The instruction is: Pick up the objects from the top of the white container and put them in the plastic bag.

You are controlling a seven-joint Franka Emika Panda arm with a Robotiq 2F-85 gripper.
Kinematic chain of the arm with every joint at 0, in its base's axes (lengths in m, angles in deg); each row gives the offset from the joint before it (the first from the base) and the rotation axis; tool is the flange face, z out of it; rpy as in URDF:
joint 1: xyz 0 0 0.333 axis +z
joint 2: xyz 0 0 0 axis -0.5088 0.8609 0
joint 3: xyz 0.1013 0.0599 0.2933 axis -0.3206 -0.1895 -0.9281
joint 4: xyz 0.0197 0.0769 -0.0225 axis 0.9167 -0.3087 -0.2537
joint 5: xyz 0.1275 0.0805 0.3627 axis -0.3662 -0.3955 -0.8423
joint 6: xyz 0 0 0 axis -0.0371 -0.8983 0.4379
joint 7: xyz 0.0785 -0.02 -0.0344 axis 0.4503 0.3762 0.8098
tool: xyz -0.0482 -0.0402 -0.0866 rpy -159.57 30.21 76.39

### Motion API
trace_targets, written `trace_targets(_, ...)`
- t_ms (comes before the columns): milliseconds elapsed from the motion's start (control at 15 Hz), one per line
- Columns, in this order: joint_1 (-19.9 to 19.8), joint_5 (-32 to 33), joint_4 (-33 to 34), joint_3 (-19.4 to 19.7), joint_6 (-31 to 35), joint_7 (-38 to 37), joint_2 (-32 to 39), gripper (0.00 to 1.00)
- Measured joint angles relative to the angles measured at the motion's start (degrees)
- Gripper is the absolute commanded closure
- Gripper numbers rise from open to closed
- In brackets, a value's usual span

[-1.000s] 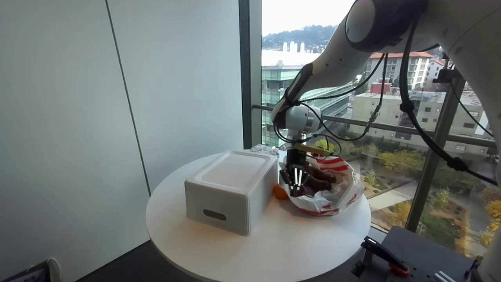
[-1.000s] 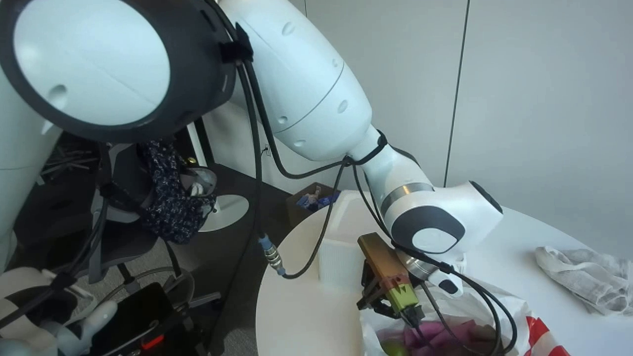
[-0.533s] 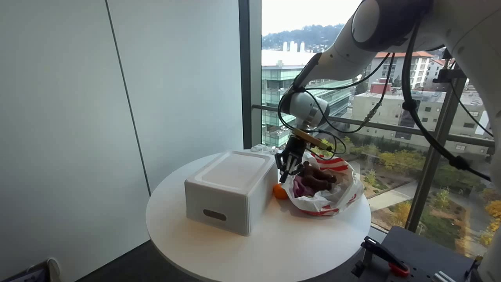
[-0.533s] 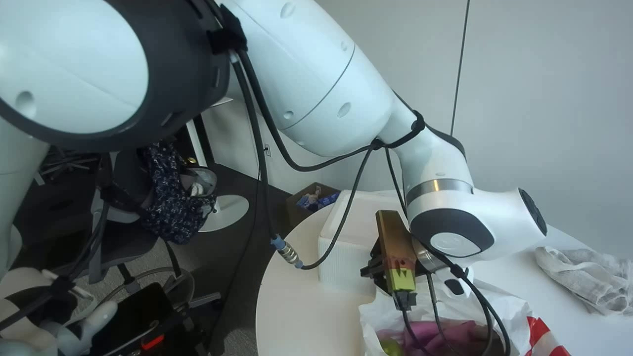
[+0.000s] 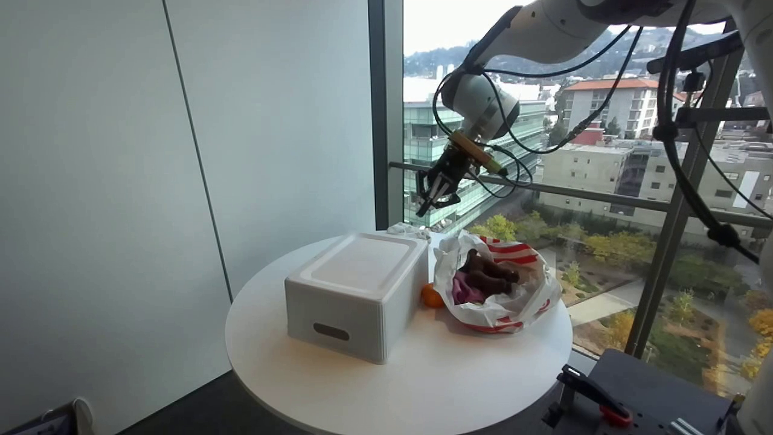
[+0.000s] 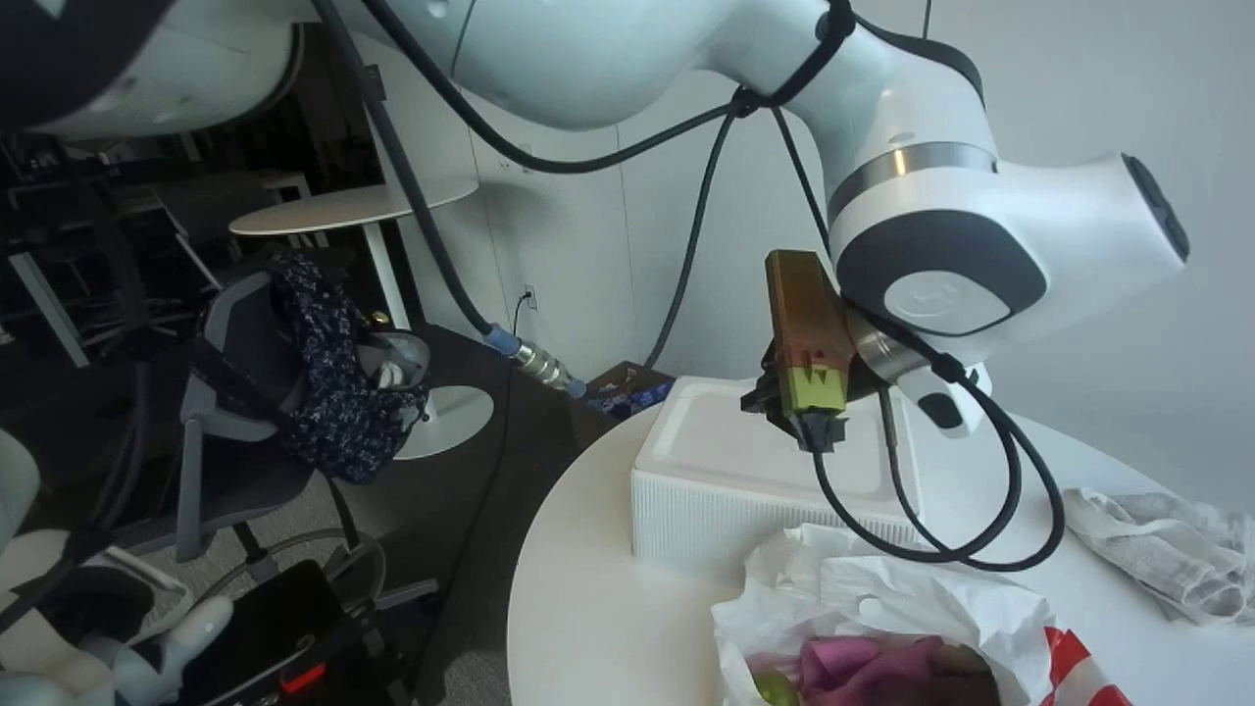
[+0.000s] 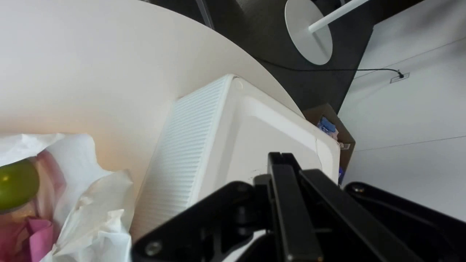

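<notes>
**White container (image 5: 357, 307), lidded; plastic bag (image 5: 520, 313), with contents**

In an exterior view:
- White container: rectangular, on the round white worktop (image 5: 416, 393). Flat lid (image 5: 365, 260) in place, centre slightly recessed; dark oblong hand-hole (image 5: 331, 331) in the near end. Interior hidden.
- Plastic bag: thin, crumpled, white with red printing, mouth gaping upward; on the same worktop, beside the container. Contents, the objects of the task: one dark brown soft item (image 5: 488, 281), lying uppermost; one pink-purple soft item (image 5: 466, 291), on the side toward the container.
- Orange round item (image 5: 432, 296): outside the bag, on the worktop between bag and container.
- Grey-white cloth (image 5: 406, 229): at the worktop's far edge.
- Gripper (image 5: 422, 212): raised above the worktop, tilted, apart from bag and container.

In an exterior view:
- Plastic bag: cut off by the lower edge. Contents: green round item (image 6: 778, 688) at left, pink-purple soft item in the middle, dark brown at right, in shadow.
- White container: beyond the bag, ribbed long wall showing; the gripper, fingertips hidden, stands in front of part of the lid.
- Grey-white cloth: crumpled, at right.

In the wrist view:
- Gripper: fingers (image 7: 291, 211) pressed together, tip against tip, seen over the lid, which bears a few small dark marks.
- Plastic bag: lower left, wrinkled rim near the container; green and pink-purple items within.
- Cardboard box (image 7: 316, 112): on the floor past the worktop's edge; a blue item (image 7: 327, 124) among its contents.
</notes>
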Motion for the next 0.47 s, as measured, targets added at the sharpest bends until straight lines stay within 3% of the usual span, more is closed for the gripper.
trace_targets(67,1.2,2.7,-0.1,0.9,-0.5,-0.1,-2.5,0.69)
trace_targets(200,3.5,9.1,-0.7,2.3,-2.0,-1.0,-7.5,0.58)
trace_targets(467,7.3,22.8,-3.8,3.1,-2.9,-1.3,-13.9,0.27)
